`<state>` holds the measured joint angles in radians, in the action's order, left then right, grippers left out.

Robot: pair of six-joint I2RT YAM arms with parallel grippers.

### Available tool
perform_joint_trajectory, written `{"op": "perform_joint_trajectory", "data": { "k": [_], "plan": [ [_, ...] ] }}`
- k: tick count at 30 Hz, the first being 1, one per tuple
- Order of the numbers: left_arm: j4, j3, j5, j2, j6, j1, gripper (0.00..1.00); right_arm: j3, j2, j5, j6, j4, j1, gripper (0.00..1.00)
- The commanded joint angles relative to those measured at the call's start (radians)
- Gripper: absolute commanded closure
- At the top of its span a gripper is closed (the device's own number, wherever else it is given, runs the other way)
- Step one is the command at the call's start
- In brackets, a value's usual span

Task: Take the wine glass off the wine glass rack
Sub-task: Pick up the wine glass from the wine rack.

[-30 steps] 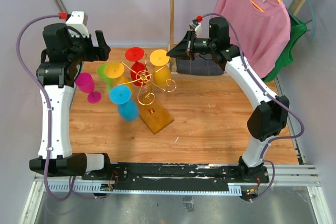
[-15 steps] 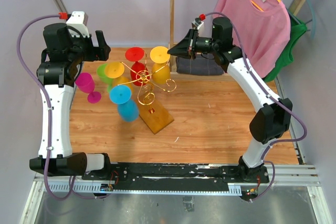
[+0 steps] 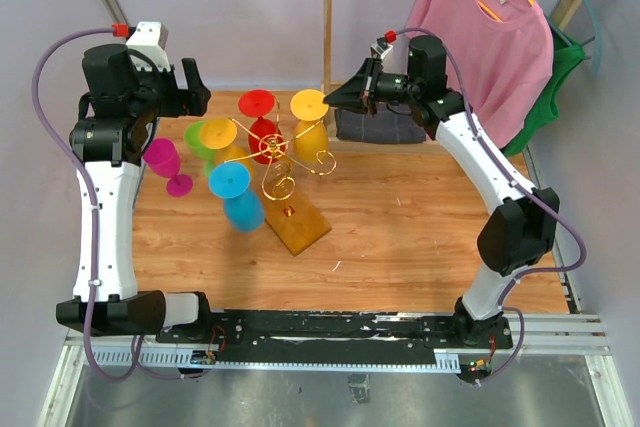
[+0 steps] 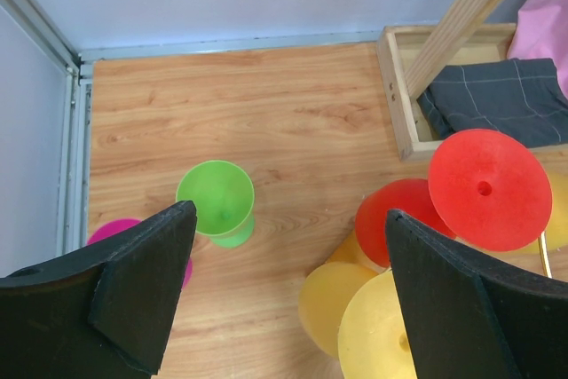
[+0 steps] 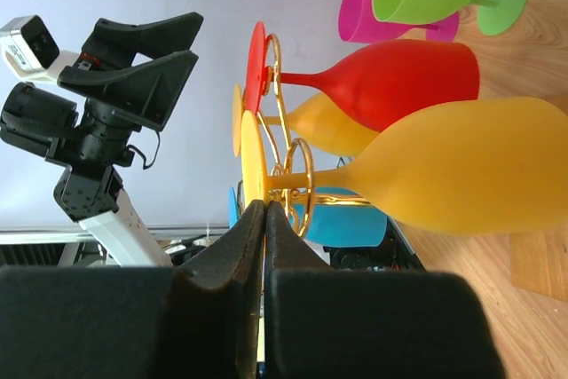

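Fingers of the right gripper (image 5: 264,219) are closed on the edge of the yellow glass's (image 3: 309,127) foot on the wine glass rack (image 3: 280,162). Left gripper (image 4: 284,290) hangs spread wide, holding nothing. Four glasses hang on the rack: two yellow, one red, one blue; a green and a pink stand on the table (image 3: 420,227). No readable writing.

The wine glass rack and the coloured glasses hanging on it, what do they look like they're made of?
The wine glass rack: thin gold-toned wire, probably metal, since its curled arms glint, on a base that looks like wood with visible grain. The glasses, such as the yellow wine glass: opaque, matte, evenly coloured, so likely plastic rather than real glass.
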<state>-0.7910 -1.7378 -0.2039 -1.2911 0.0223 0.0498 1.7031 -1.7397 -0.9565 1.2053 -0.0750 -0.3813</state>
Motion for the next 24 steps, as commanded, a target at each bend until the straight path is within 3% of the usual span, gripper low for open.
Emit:
{"op": "perform_joint_trajectory", "data": {
  "k": [1,24],
  "plan": [
    [0.003,-0.031,-0.008,0.009,0.008,-0.004,0.08,-0.021,0.055,0.006,-0.014,0.008,0.036,0.99],
    [-0.008,-0.046,-0.012,0.001,0.001,-0.003,0.08,-0.073,0.13,-0.017,-0.045,-0.039,0.052,0.99]
  ]
}}
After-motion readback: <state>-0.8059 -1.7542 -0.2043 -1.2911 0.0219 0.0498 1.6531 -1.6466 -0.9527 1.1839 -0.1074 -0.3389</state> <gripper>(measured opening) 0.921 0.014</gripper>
